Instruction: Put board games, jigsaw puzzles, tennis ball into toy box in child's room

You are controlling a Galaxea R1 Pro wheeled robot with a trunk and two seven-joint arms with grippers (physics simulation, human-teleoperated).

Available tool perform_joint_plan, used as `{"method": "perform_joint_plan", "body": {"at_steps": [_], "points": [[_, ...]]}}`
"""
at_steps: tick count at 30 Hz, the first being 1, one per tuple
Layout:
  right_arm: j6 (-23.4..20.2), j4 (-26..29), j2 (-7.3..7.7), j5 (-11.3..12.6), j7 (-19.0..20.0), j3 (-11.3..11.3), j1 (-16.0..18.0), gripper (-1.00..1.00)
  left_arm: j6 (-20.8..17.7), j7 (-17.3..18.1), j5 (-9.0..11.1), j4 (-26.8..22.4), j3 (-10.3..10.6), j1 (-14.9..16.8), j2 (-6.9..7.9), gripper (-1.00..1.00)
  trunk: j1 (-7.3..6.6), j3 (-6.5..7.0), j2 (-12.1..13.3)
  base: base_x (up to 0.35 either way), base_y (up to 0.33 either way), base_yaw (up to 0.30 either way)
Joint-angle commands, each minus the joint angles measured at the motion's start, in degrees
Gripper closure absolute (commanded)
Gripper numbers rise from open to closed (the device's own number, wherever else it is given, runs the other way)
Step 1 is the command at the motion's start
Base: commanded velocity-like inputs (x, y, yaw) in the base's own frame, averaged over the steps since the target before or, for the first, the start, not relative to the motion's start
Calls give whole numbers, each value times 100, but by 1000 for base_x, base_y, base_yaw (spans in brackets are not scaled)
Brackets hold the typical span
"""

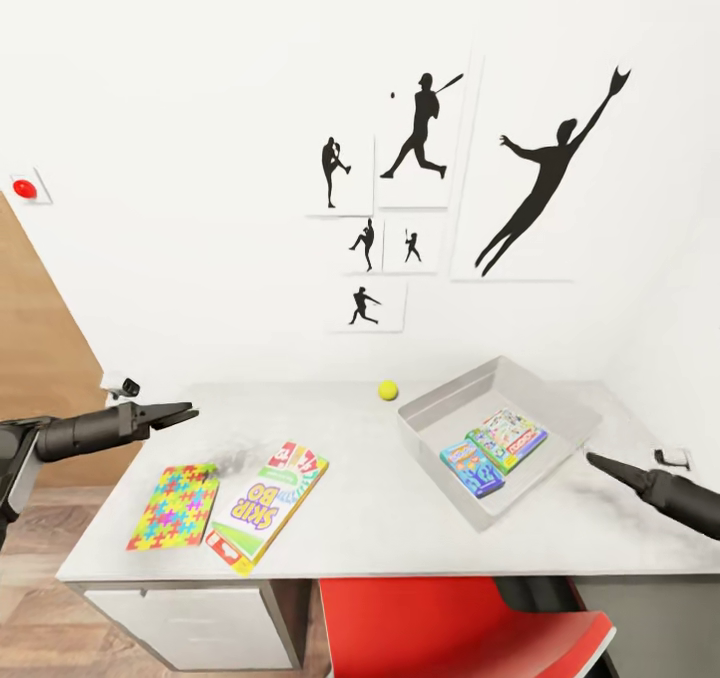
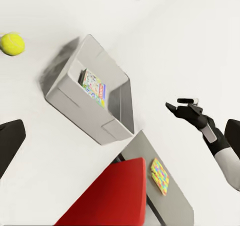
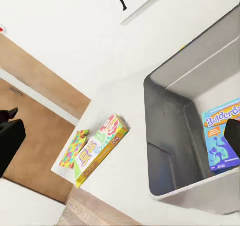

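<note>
On the pale grey table (image 1: 400, 528) a jigsaw puzzle (image 1: 172, 505) (image 3: 74, 148) lies at the left, with a Skip-Bo board game (image 1: 268, 503) (image 3: 100, 146) beside it. The tennis ball (image 1: 388, 389) (image 2: 12, 43) rests near the wall. The toy box (image 1: 450, 405) (image 2: 75, 101) (image 3: 170, 126) at the right holds a blue board game (image 1: 472, 466) (image 3: 222, 136) and a green one (image 1: 508, 438) (image 2: 93, 87). My left gripper (image 1: 190, 414) hovers open above the puzzle's far side. My right gripper (image 1: 592, 458) (image 2: 180, 105) hangs open just right of the box. A second puzzle (image 2: 160, 175) lies on a lower grey surface. The bed is out of view.
A red chair (image 1: 460, 628) (image 2: 110, 196) is tucked under the table's front edge. Silhouette posters (image 1: 420, 138) hang on the white wall behind. A wooden door (image 1: 40, 358) and a red wall button (image 1: 24, 189) are at the left. Bare tabletop lies between the Skip-Bo game and the box.
</note>
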State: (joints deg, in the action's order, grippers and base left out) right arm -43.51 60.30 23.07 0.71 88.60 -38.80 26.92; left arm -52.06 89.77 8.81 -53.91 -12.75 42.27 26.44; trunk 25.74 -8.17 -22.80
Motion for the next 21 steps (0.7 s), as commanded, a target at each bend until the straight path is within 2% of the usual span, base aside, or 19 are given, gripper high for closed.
{"method": "perform_joint_plan", "body": {"at_steps": [1,2,3,6,7,9,13,18,21], "points": [[-1,9,-6,151,20,-42,-113,-100,25,23,0,136,2,4,28,-100,4,-2,-12,0,0,0],[50,17,-11,301,21,-71,-226,-100,107,23,3,271,1,3,52,-100,4,7,-12,0,0,0],[132,32,-21,618,23,-114,-443,-100,267,23,9,539,1,2,99,-100,4,17,-12,0,0,0],[206,80,-35,1102,19,-151,-721,-100,491,23,11,905,1,-3,143,-100,4,45,-12,0,0,-12],[233,139,-41,1403,15,-163,-858,-100,600,23,14,1085,-2,-5,162,-100,4,54,-12,0,0,-35],[247,237,-50,1661,13,-170,-955,-100,670,23,24,1202,-6,-6,177,-100,4,73,-12,0,0,-42],[282,459,-61,2028,4,-173,-1099,-100,746,23,41,1341,-13,-8,225,-100,4,111,-12,0,0,-48],[312,573,-115,2171,-10,-169,-1165,-100,772,23,48,1387,-18,-8,254,-100,4,146,-12,-4,0,-21],[290,637,-201,2205,-12,-185,-1179,-100,774,23,50,1395,-22,-9,266,-100,4,153,-12,-56,0,-6]]}}
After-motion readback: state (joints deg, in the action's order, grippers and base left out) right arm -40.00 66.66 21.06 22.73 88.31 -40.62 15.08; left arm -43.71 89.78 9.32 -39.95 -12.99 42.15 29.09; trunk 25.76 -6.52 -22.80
